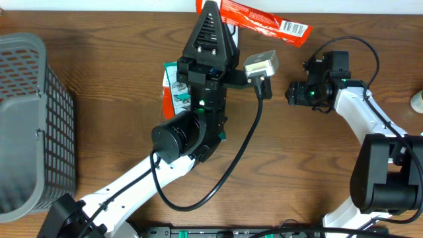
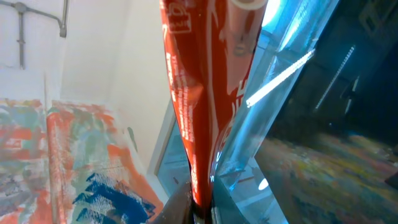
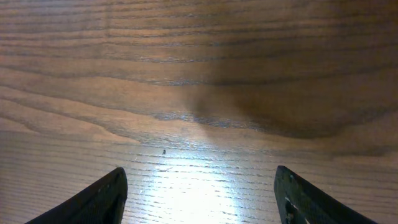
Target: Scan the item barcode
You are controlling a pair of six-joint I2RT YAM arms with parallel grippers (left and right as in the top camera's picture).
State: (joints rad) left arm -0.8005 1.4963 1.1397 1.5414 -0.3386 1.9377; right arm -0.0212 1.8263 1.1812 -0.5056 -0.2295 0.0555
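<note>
Left jaws: clenched on a long, flat, glossy red crinkled plastic packet with a white barcode panel at one end. It is held just behind the grey boxy left wrist camera.
Right jaws: released, empty, over the grained brown wooden table, right of the camera.
Grey plastic mesh basket: far left of the camera.

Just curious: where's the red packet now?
Overhead view, top centre: the red packet sticks out rightward from the left gripper, just beyond the grey wrist camera.
</note>
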